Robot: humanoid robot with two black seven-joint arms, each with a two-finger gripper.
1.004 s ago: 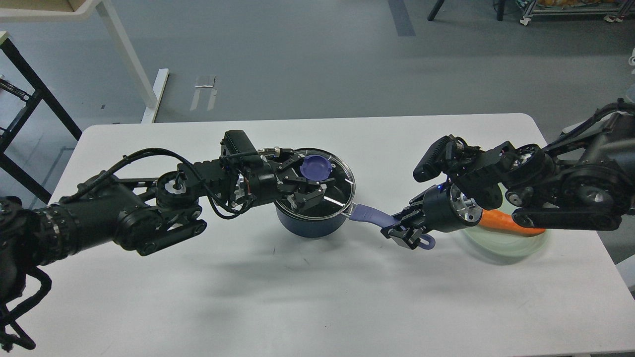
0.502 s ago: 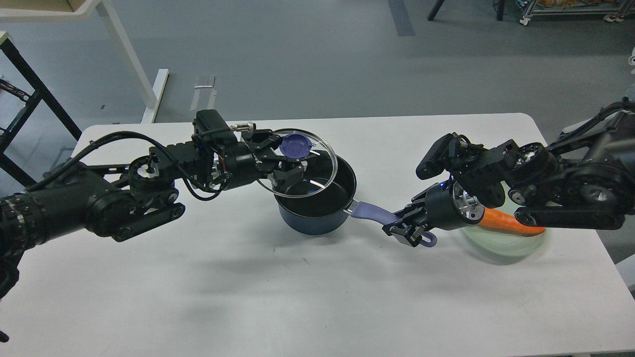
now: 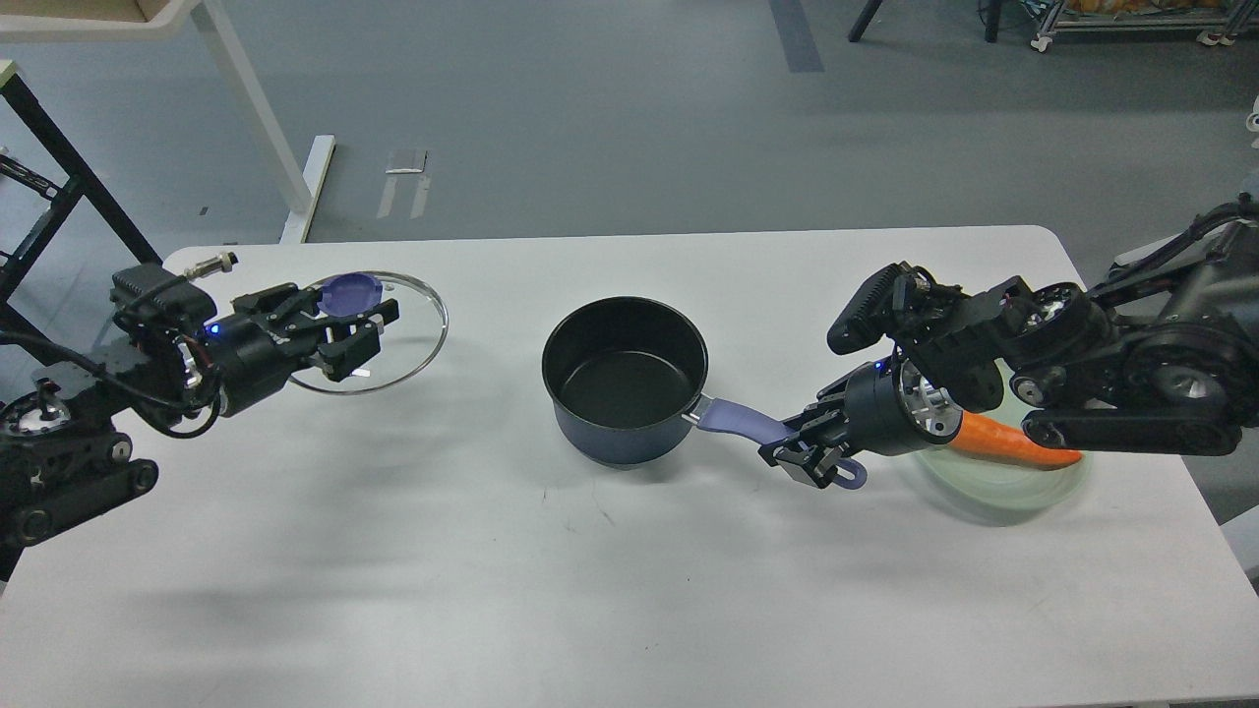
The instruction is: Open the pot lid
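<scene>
1. Head view shows my left gripper [image 3: 356,317] closed on the purple knob [image 3: 352,292] of the glass lid [image 3: 418,334], which hangs over the far-left part of the table [image 3: 492,590], well apart from the pot.
2. Risk here, as I judge it: the lid is held only by its knob and sits tilted, so a quick swing or a loose pinch could let it pivot or slip and strike the table.
3. Setting it down near the left edge could also leave it overhanging; I would lower it flat, further in.
4. At centre, the pot [image 3: 625,393] stands open and upright; its dark inside looks empty.
5. My right gripper [image 3: 802,457] is clamped on the far end of the pot's purple handle [image 3: 733,421]. Pulling or twisting here could drag or tip the pot.
6. On the right, a pale green plate [image 3: 993,489] holds a carrot [image 3: 1003,442], partly hidden behind my right arm, which could knock it when moving.
</scene>
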